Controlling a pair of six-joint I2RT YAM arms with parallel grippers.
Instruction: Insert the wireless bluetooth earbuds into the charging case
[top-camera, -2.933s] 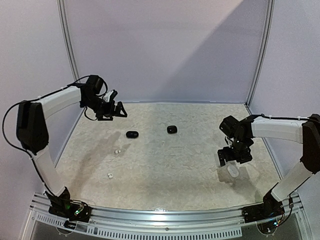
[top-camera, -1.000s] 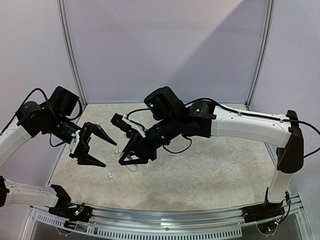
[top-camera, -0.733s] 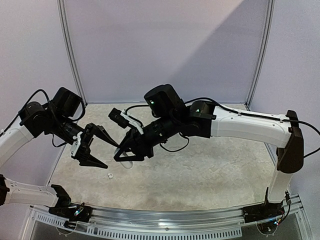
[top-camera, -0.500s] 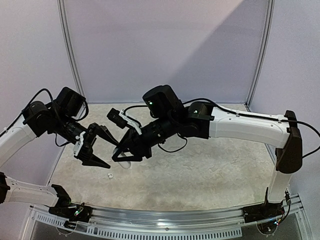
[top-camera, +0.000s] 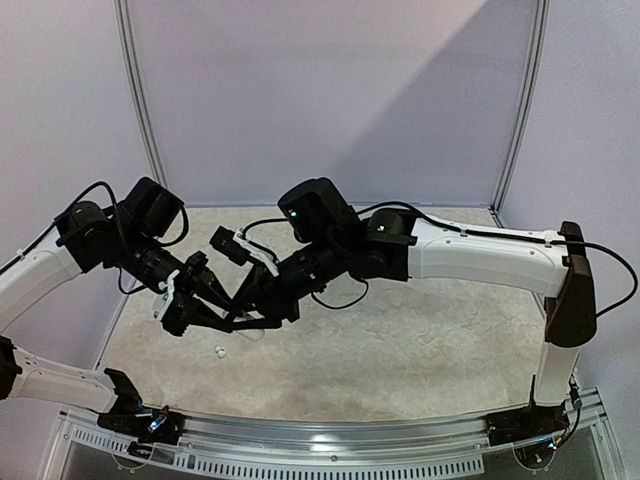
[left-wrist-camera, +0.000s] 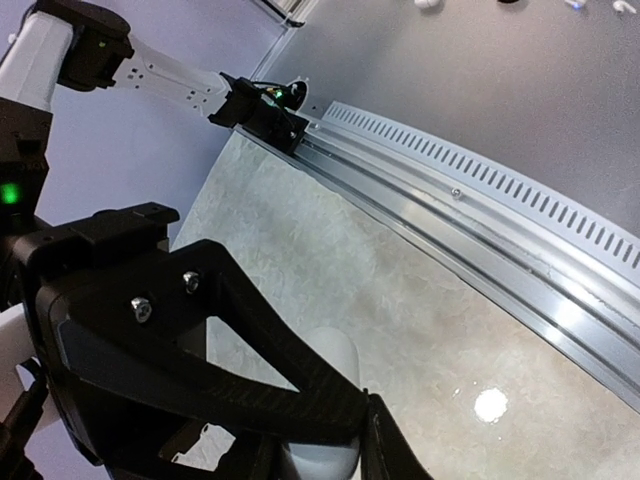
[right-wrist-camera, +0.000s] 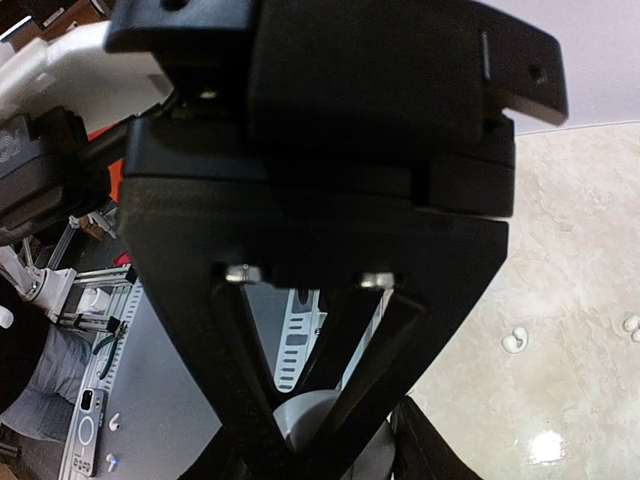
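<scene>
Left wrist, white case (left-wrist-camera: 327, 372) in right tool (top-camera: 243, 318), interior hidden

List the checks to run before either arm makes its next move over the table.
1. Hold of the right gripper on the white case: ok, the case sits between its fingers in the right wrist view.
2. Case lid open for loading: cannot tell, the fingers cover it.
3. Earbud in the left gripper: not ok, none is there.
4. Room between the two grippers: not ok, they crowd together in the top view.
5. Earbud to pick is located: ok, a white earbud lies on the table, nearer the arm bases than the grippers.
</scene>
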